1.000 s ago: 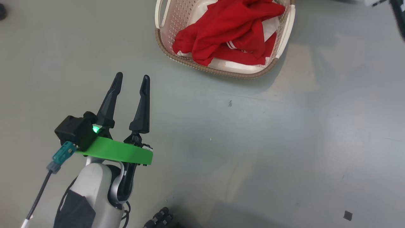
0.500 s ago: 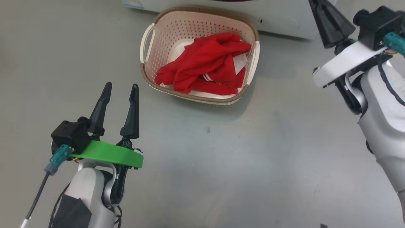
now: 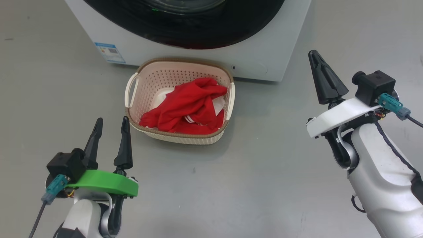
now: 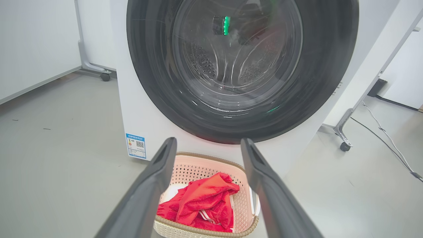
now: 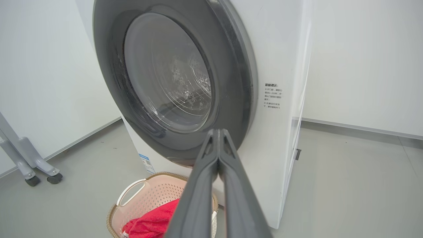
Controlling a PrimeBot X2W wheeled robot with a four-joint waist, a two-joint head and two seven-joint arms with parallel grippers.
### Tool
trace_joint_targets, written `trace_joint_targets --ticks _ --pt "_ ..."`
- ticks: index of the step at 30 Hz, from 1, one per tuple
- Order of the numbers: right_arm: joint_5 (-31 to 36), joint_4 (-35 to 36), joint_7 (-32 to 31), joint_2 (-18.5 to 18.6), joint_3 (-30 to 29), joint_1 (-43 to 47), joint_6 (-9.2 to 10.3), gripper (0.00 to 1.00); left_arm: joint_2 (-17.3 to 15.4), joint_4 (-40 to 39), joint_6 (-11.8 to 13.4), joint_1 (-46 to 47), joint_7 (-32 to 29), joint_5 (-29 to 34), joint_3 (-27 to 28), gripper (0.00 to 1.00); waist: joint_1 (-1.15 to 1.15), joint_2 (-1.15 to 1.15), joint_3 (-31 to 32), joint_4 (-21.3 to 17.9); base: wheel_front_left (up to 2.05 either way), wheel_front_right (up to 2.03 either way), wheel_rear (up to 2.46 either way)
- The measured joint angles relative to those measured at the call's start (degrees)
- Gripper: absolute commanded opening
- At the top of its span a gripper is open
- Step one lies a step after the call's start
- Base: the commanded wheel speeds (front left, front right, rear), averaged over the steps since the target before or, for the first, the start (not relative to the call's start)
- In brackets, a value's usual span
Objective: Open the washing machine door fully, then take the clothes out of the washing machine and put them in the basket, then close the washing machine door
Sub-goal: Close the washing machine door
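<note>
Clothes (image 3: pixel 185 105) in basket (image 3: pixel 149 82), grey floor (image 3: pixel 264 185), white walls (image 5: pixel 363 49)

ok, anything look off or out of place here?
Nothing stands out. The clothes lie inside the basket, which stands upright before the washing machine; the washing machine door looks shut.

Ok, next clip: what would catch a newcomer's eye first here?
The bright red clothes heaped in the cream basket, which sits on the grey floor right in front of the washing machine. Behind it, the washing machine door, big and glossy black, looks shut. The left gripper hovers open beside the basket, and the right gripper, fingers together, is farther off on the other side.
</note>
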State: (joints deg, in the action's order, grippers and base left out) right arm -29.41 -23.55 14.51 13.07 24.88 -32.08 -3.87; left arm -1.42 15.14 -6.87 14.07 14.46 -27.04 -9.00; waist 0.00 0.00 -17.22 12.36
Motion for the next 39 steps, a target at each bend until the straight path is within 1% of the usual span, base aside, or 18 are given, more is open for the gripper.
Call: trace_joint_targets --ticks 3,4,5,6,12,15,18,21,26,27,28,29,30,31,39 --pt "0.0 2.38 0.0 -0.44 -1.9 1.71 0.6 0.0 -0.01 0.18 0.0 -1.06 -0.01 0.03 0.36 1.0 0.0 0.0 2.08 -1.51 0.0 0.0 0.0" --pt "0.0 3.01 0.0 -0.46 -2.43 2.46 1.08 0.0 -0.01 0.16 0.0 -1.23 -0.01 0.13 0.59 1.0 0.0 0.0 2.71 -2.03 0.0 0.0 0.0" --pt "0.0 3.53 0.0 -0.47 -2.91 3.3 1.08 0.0 -0.01 0.11 0.0 -1.32 -0.01 0.15 0.82 1.0 0.0 0.0 3.32 -2.55 0.0 0.0 0.0" --pt "0.0 4.54 0.0 -0.55 -3.71 5.12 1.63 0.0 -0.03 -0.12 0.0 -1.53 0.0 0.16 1.36 1.0 0.0 0.0 4.45 -3.58 0.0 0.0 0.0" --pt "0.0 7.35 0.0 -0.88 -6.34 10.15 2.91 0.0 -0.05 -0.55 0.0 -2.76 -0.01 0.27 1.72 1.0 0.0 0.0 7.25 -6.24 0.0 0.0 0.0" --pt "0.04 8.82 0.0 -1.4 -7.4 12.39 3.55 0.0 -0.08 -0.97 0.01 -3.38 0.0 1.29 2.66 1.0 0.0 0.0 8.4 -7.22 0.0 0.0 0.0" --pt "0.25 10.12 0.0 -1.94 -8.04 14.74 3.64 0.0 -0.11 -1.18 0.02 -3.91 -0.01 1.46 3.34 1.0 0.0 0.0 9.21 -8.09 0.0 0.0 0.0" --pt "0.76 11.36 0.0 -2.11 -8.96 16.94 4.55 0.0 -0.13 -1.34 0.02 -4.44 -0.01 1.55 3.18 1.0 0.0 0.0 9.64 -8.78 0.0 0.0 0.0" --pt "1.1 13.32 0.0 -2.54 -10.67 19.61 4.7 0.0 -0.14 -1.66 0.02 -4.82 -0.01 1.87 3.16 1.0 0.0 0.0 9.87 -9.28 0.0 0.0 0.0" --pt "1.3 13.7 0.0 -2.69 -11.11 20.03 5.14 0.0 -0.14 -1.74 0.02 -4.83 -0.01 1.88 3.12 1.0 0.0 0.0 9.87 -9.36 0.0 0.0 0.0" --pt "1.32 14.07 0.0 -2.78 -11.44 20.43 5.13 0.17 -0.14 -1.78 0.02 -4.86 0.0 1.9 3.04 1.0 0.0 0.0 9.87 -9.42 0.0 0.0 0.0" --pt "1.34 14.38 0.0 -2.82 -11.66 20.86 5.14 0.45 -0.15 -1.77 0.02 -4.91 0.0 1.92 2.91 1.0 0.0 0.0 9.88 -9.49 0.0 0.0 0.0" --pt "1.52 14.62 0.0 -2.9 -11.81 21.29 5.14 0.97 -0.16 -1.76 0.02 -4.98 0.0 1.92 2.75 1.0 0.0 0.0 9.9 -9.55 0.0 0.0 0.0" --pt "1.89 14.9 0.0 -2.96 -11.91 21.71 5.14 1.0 -0.16 -1.76 0.02 -5.04 -0.01 1.92 2.59 1.0 0.0 0.0 9.93 -9.62 0.0 0.0 0.0" --pt "3.12 16.44 0.0 -3.82 -12.32 23.59 5.12 1.0 -0.19 -2.5 0.02 -5.75 -0.01 2.09 2.56 1.0 0.0 0.0 10.1 -10.18 0.0 0.0 0.0"
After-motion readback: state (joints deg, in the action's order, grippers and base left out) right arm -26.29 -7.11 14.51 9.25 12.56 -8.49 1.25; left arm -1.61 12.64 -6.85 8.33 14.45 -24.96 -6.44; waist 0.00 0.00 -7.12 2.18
